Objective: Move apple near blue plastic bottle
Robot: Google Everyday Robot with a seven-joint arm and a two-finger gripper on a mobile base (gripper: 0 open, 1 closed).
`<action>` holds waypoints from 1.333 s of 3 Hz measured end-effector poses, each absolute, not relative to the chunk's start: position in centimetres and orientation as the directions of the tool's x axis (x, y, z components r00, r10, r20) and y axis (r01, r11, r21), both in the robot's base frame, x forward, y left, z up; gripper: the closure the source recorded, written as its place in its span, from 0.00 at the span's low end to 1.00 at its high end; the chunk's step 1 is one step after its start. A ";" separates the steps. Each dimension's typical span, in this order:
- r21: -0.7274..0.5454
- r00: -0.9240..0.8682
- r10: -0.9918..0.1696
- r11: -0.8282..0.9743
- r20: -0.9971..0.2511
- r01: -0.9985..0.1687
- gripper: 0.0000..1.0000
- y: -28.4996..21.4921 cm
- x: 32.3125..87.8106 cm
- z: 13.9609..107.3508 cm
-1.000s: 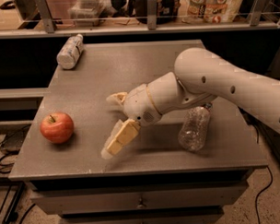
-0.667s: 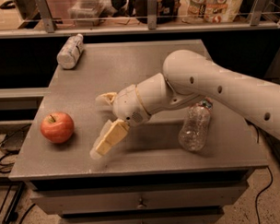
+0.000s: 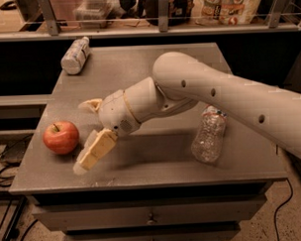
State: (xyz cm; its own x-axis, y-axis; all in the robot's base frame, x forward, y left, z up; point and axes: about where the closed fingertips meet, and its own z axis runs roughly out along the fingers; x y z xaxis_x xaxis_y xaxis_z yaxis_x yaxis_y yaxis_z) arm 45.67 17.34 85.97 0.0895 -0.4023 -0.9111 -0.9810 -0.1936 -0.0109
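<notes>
Matte grey tabletop [image 3: 139, 68]; round glossy apple [image 3: 61, 137] beside hand [image 3: 81, 136], cream fingers [image 3: 97, 150] spread wide; stubby blue plastic bottle [image 3: 75, 55] far back.

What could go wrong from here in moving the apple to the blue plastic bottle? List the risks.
1. The open gripper sits just right of the apple, not around it; a finger bumping the round fruit could roll it off the table's near left edge.
2. The blue plastic bottle lies on its side at the far left corner; the apple set too close could roll it.
3. The clear bottle lies close by the arm; a swing could knock it.
</notes>
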 end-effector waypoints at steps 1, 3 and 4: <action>0.004 0.089 -0.387 -0.234 -0.918 -0.972 0.00 19.2 44.8 85.6; 0.043 0.082 -0.361 -0.325 -0.929 -0.945 0.42 22.7 42.7 84.9; 0.044 0.074 -0.350 -0.317 -0.934 -0.948 0.73 22.8 43.1 85.2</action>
